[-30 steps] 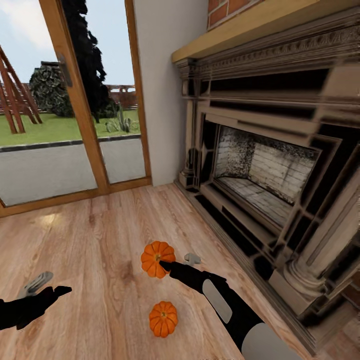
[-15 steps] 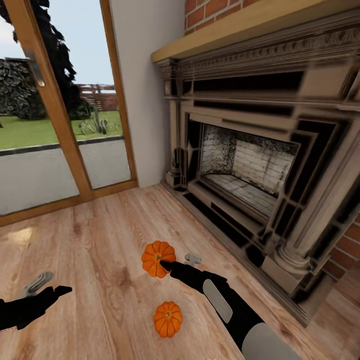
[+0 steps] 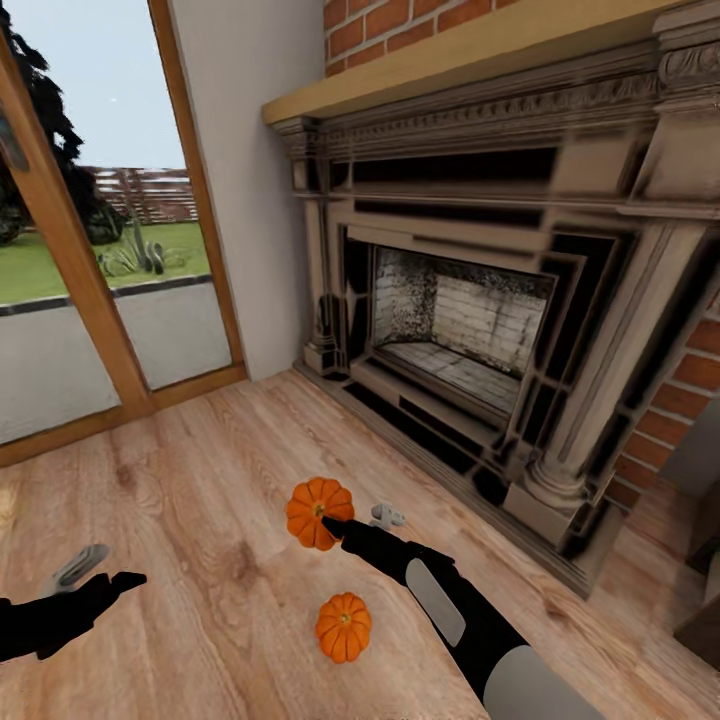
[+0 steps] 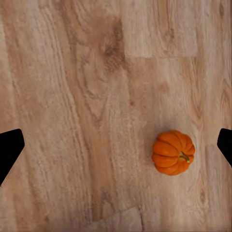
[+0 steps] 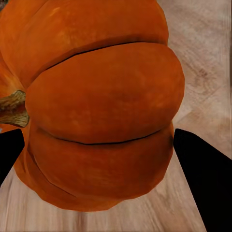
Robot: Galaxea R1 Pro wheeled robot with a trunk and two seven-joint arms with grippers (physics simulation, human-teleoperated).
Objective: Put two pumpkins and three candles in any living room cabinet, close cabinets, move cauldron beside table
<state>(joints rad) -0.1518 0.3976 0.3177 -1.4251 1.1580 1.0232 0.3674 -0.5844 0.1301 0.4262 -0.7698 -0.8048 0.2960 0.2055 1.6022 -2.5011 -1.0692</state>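
My right gripper (image 3: pixel 357 521) is shut on one ribbed orange pumpkin (image 3: pixel 318 510), held just above the wood floor. In the right wrist view this pumpkin (image 5: pixel 96 106) looms large between the two black fingers (image 5: pixel 203 183). The second pumpkin (image 3: pixel 343 627) sits on the floor, nearer to me than the held one. It also appears in the left wrist view, where the pumpkin (image 4: pixel 173 152) lies between widely spread fingertips. My left gripper (image 3: pixel 100 572) hovers open over bare floor at the lower left. The candles, the cabinet and the cauldron are out of view.
A large ornate fireplace (image 3: pixel 470 320) with a brick surround fills the right side, its plinth (image 3: pixel 540 520) jutting onto the floor. A glass door (image 3: pixel 90 250) with a wood frame stands at the left. A dark piece of furniture (image 3: pixel 705 610) pokes in at the lower right edge.
The whole view has swung to the right, so the fireplace and door have slid left. The held pumpkin stays in my right gripper. Both arms keep their pose.
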